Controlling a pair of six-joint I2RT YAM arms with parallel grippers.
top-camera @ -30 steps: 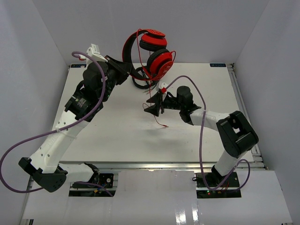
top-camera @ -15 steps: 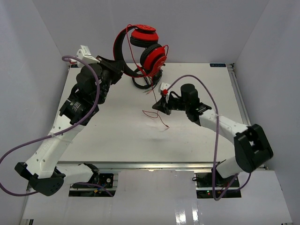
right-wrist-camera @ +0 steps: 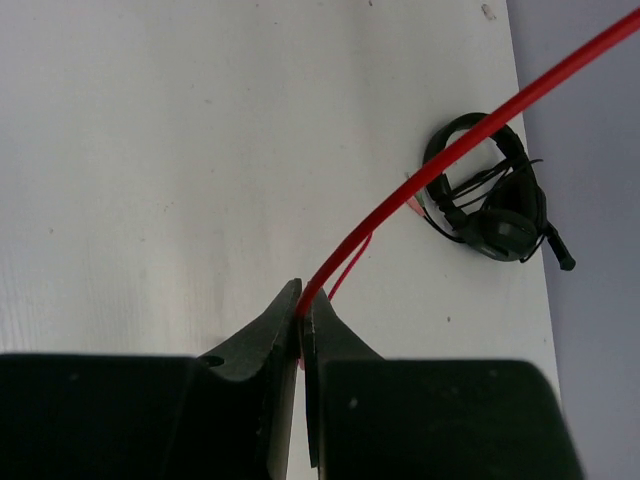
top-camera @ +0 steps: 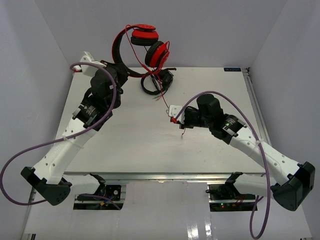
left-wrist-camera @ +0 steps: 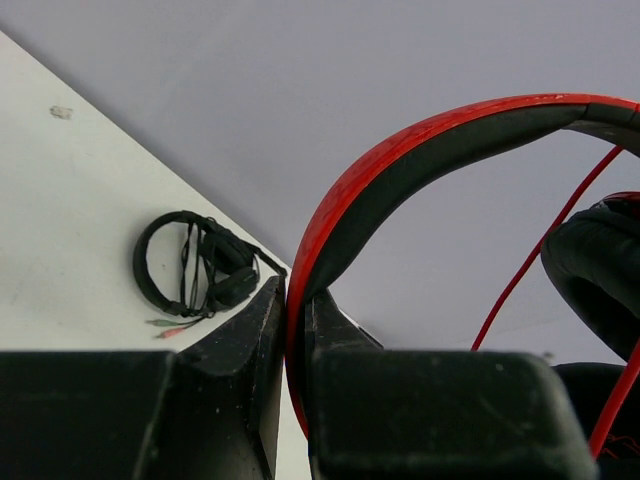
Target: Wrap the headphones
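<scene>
My left gripper (left-wrist-camera: 295,300) clamps the headband of the red over-ear headphones (top-camera: 156,53) above the worktop's (top-camera: 125,145) far edge; my right gripper (right-wrist-camera: 302,305) pinches their thin red cable (right-wrist-camera: 450,150).

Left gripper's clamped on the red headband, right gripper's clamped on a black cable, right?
No: the right gripper pinches the red cable, not a black one; the right wrist view shows it. The left gripper does clamp the red headband.
</scene>
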